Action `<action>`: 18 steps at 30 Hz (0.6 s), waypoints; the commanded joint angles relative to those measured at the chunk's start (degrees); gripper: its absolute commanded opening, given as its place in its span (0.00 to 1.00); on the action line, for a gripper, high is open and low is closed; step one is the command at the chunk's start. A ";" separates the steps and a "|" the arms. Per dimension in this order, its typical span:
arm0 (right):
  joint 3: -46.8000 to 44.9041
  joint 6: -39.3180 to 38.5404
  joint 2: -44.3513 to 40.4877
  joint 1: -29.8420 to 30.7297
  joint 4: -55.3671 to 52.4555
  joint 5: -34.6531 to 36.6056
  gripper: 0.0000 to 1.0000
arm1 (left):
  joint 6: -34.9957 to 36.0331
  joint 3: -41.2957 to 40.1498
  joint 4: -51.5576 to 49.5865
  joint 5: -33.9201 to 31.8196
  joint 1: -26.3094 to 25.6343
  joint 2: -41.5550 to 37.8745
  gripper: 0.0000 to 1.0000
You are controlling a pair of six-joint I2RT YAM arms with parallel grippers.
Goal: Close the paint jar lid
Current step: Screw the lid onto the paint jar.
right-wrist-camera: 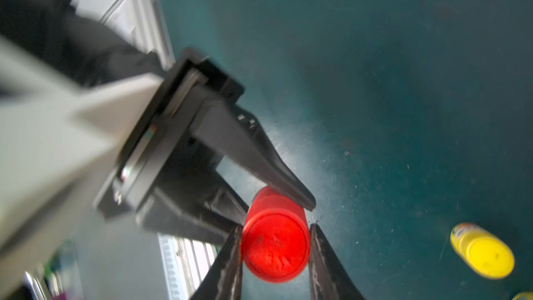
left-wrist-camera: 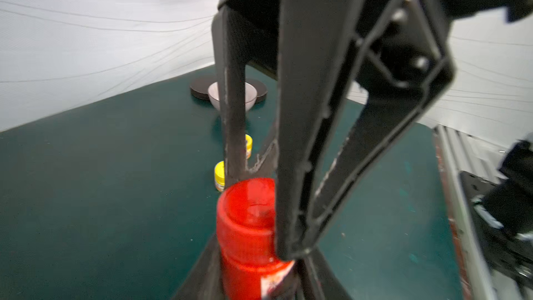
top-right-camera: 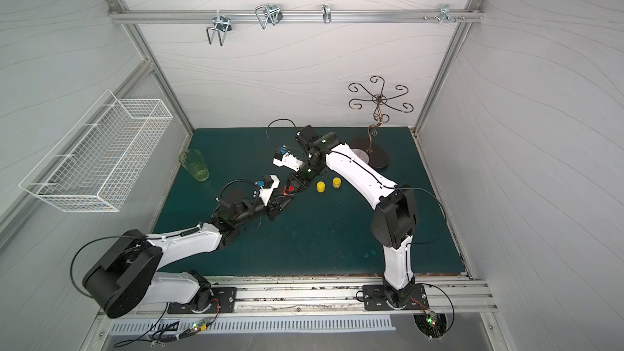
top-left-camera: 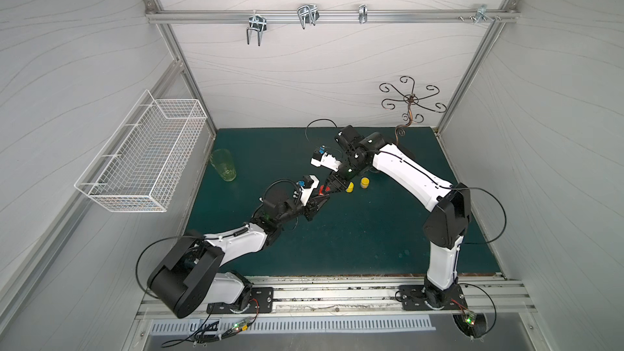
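We are at the tightening step — the left gripper (left-wrist-camera: 256,278) clamps the red paint jar (left-wrist-camera: 245,269) mid-mat, just left of two yellow jars (top-left-camera: 350,187), and the right gripper (right-wrist-camera: 276,235) pinches its lid (right-wrist-camera: 274,251) — so next we likely must twist the lid while holding the jar steady.

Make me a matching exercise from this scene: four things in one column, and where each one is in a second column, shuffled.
Things
1. red paint jar
2. yellow jars
3. green cup
4. wire basket

Places
A. fixed to the side wall
B. side by side on the mat, untouched
C. between the left gripper and the right gripper
D. on the mat, at the edge nearest the basket

Pairs: 1-C, 2-B, 3-D, 4-A
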 commanded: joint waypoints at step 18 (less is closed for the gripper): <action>-0.57 19.52 1.24 -3.23 10.72 -3.17 0.68 | -2.11 4.63 30.54 -6.49 1.47 18.57 0.00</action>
